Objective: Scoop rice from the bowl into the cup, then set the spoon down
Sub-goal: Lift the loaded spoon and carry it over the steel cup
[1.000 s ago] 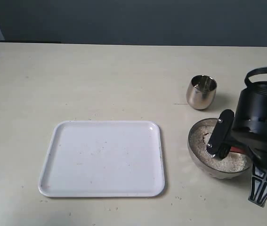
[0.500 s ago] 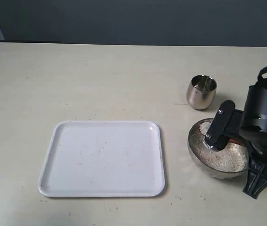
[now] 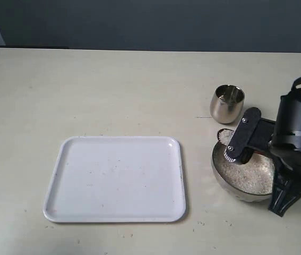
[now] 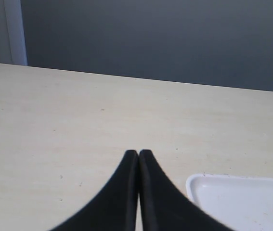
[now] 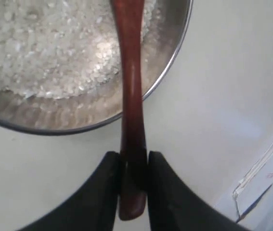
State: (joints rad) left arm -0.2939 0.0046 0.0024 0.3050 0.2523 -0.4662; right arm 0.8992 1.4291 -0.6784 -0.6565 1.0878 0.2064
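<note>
The steel bowl (image 3: 222, 178) holds a heap of white rice (image 3: 248, 178) at the right of the table. My right gripper (image 3: 234, 151) hangs over it, shut on the slim end of the reddish-brown spoon (image 5: 130, 91). In the right wrist view the handle runs from the gripper (image 5: 133, 161) over the bowl's rim (image 5: 175, 55) and above the rice (image 5: 45, 48). The spoon's oval end (image 3: 223, 137) carries pale grains at the bowl's far edge, just short of the cup (image 3: 227, 103). My left gripper (image 4: 138, 154) is shut on nothing above bare table.
A white rectangular tray (image 3: 65, 159) lies left of the bowl, its corner (image 4: 242, 202) also in the left wrist view. The right arm's black body (image 3: 299, 143) stands over the bowl's right side. A paper scrap (image 5: 261, 180) lies on the table.
The right gripper has risen out of the rice and moved toward the cup, carrying the spoon to the bowl's far rim. Cup, bowl and tray have not moved.
</note>
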